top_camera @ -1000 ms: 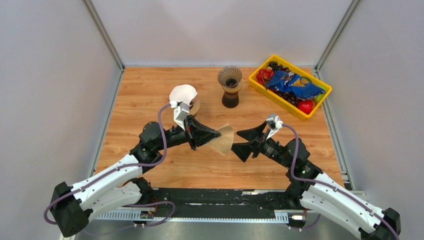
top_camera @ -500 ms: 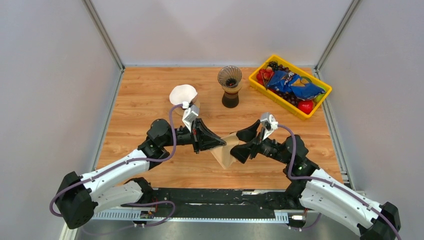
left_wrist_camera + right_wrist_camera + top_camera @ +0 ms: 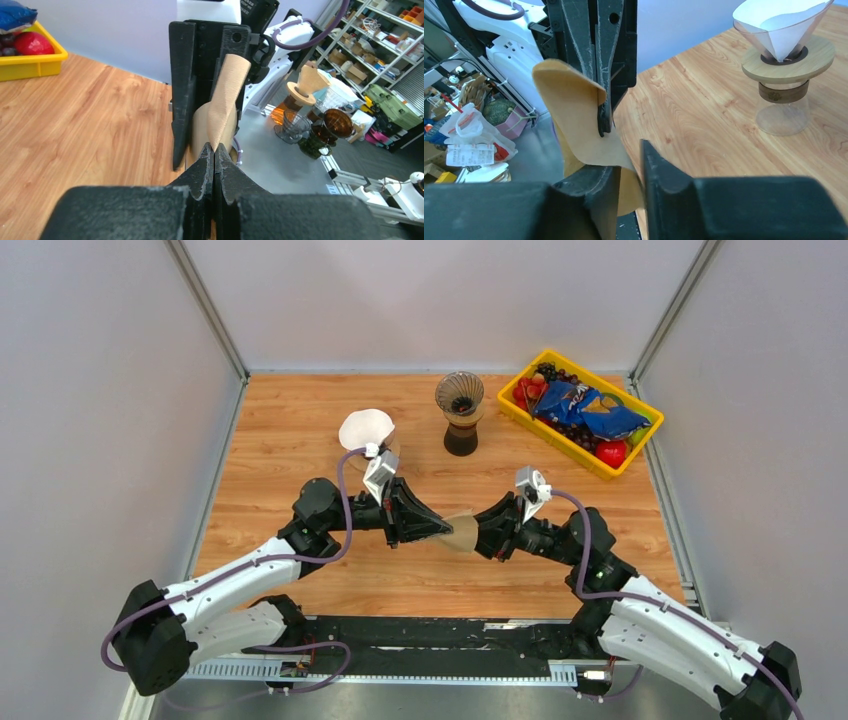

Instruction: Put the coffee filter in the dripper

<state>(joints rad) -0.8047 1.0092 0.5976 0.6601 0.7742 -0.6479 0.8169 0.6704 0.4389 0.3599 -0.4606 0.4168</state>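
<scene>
Both arms reached in over the table [image 3: 300, 420], tips facing each other a little near of centre. The brown coffee filter [image 3: 462, 532] hung between them, up off the wood.

Left gripper [image 3: 443, 529]: jaws pressed together, pinching the filter by its narrow end. On the left wrist view I saw the paper rising straight out of the shut tips.

Right gripper [image 3: 482, 531]: tip to tip with the left one. Its jaws were drawn in to a narrow gap with the filter's wide end between them. On the right wrist view the paper looked bowed and curled between the two fingers and seemed to touch both. I logged that as not yet a grip, the jaws still closing.

So the filter was held from one side only, by the left arm on its left.

The dripper [image 3: 460, 392], dark ribbed glass on a dark base, stood upright at far centre, well apart from the filter.

A second dripper [image 3: 791, 70] stood left of it and somewhat nearer, just beyond the left wrist, with a white filter [image 3: 774, 25] seated in its cone.

A yellow bin [image 3: 548, 435] sat at the far right, set at an angle, holding a blue bag [image 3: 585, 410] and some red and dark fruit.
</scene>
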